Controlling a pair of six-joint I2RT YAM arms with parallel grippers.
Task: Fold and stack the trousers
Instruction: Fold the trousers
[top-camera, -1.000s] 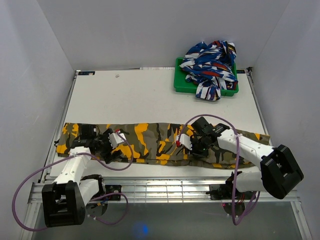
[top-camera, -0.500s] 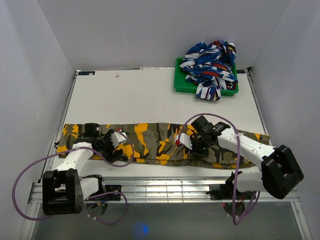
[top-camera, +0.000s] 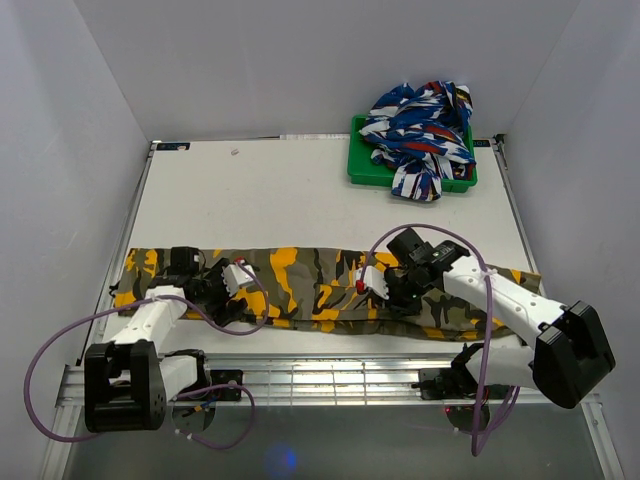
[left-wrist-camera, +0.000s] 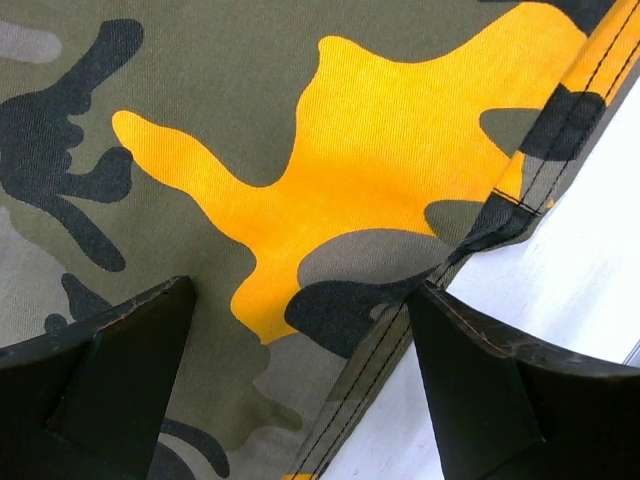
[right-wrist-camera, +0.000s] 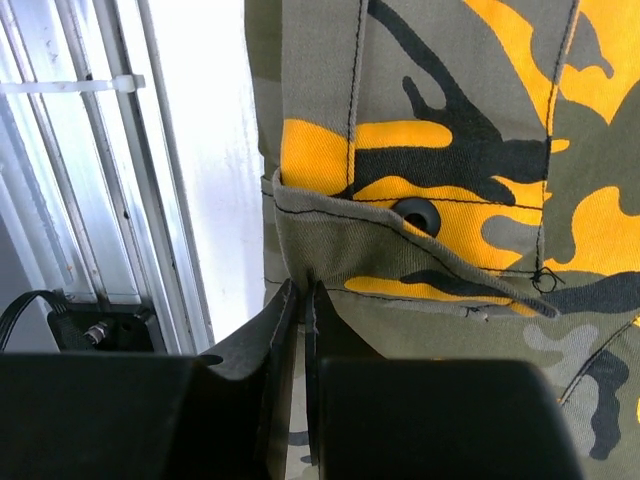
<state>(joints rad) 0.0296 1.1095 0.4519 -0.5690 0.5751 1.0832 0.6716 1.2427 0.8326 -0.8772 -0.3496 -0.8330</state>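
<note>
Trousers (top-camera: 300, 285) in olive, black and orange-yellow camouflage cloth lie stretched full length, left to right, along the near part of the white worktop (top-camera: 280, 190). They are flat and already folded lengthwise, one leg over the other.

The left gripper (left-wrist-camera: 300, 310) hangs low over the near hem of the trousers toward their left end. Its jaws are spread wide, one finger (left-wrist-camera: 130, 340) over the print and the other finger (left-wrist-camera: 470, 360) at the stitched edge where the cloth meets bare worktop. It holds nothing. Straddling the hem like this looks like a set-up for closing on that edge.

The right gripper (right-wrist-camera: 300, 290) sits further right on the same near edge, at a buttoned pocket flap (right-wrist-camera: 420, 250). Its jaws are pressed together, and a thin bit of the pocket flap appears to be nipped between them, though the tips hide the contact itself. A hold on the near edge at two well-separated places would let both arms carry that side over together, probably to halve the garment without letting the middle sag.

At the far right corner stands a green plastic tray (top-camera: 356, 172), well apart from the trousers. It holds a loose heap of blue, white and red patterned cloth (top-camera: 420, 120) that spills over its near rim. How many pieces are in the heap cannot be told.
</note>
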